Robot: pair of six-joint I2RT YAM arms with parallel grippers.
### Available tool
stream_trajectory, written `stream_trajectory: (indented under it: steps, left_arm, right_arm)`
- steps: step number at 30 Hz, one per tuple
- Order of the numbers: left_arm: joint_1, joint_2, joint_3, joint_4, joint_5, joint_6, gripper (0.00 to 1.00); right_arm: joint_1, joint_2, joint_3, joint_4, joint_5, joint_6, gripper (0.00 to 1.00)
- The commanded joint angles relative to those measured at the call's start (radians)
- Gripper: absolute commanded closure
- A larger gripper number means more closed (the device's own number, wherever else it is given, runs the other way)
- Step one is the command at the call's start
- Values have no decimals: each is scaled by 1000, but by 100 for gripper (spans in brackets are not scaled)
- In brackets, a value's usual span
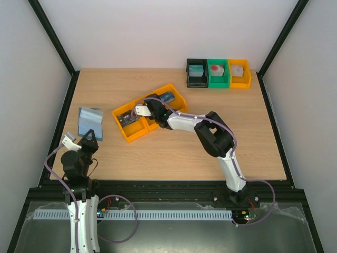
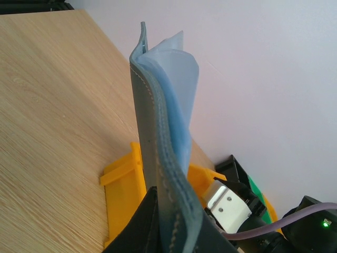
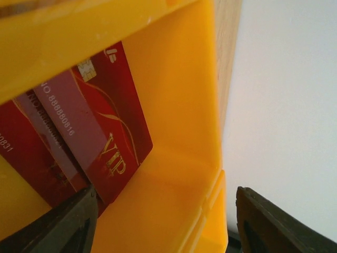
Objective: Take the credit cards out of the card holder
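Our right gripper (image 3: 164,203) hangs low inside the yellow bin (image 3: 179,79), with its two fingers wide apart and nothing between them. Just beside one finger, the red credit cards (image 3: 110,132) lean against the bin wall, so they are out of the holder. The card holder (image 1: 90,122) is well apart from this gripper, over on the left side of the table (image 1: 174,153). Our left gripper (image 1: 89,136) is clamped tight on its near end. It holds the holder out roughly level, long side pointing away from the gripper and flaps at the far end. We cannot tell if a card is inside. We think the right arm must swing left to reach it.
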Motion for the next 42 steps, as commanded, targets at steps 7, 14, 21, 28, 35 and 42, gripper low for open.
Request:
stream_trajectory:
  steps: [7,14,21,28,35,42]
  left_arm:
    - [3,-9,-11,39,-6,-7,98]
    - [11,45,-34,22,12,-82,98]
    - [15,266,-32,196,151,-277,97]
    - [22,393,-41,-16,-55,-406,9]
    - [39,372,78,-291,-127,-300,1]
    - [49,334,189,-367,-129,-240,1]
  right_arm:
    - [-7,-128,-55,71,40,22,23]
    - [-13,-360,-92,30,-43,344,20]
    - [-14,-709,-300,141,-139,809,17]
    - [-15,-945,-490,213,-83,1019,13]
    - [-16,-1105,-563,186,48,1146,1]
    - [-150,-1254,-708,114,160,1373,1]
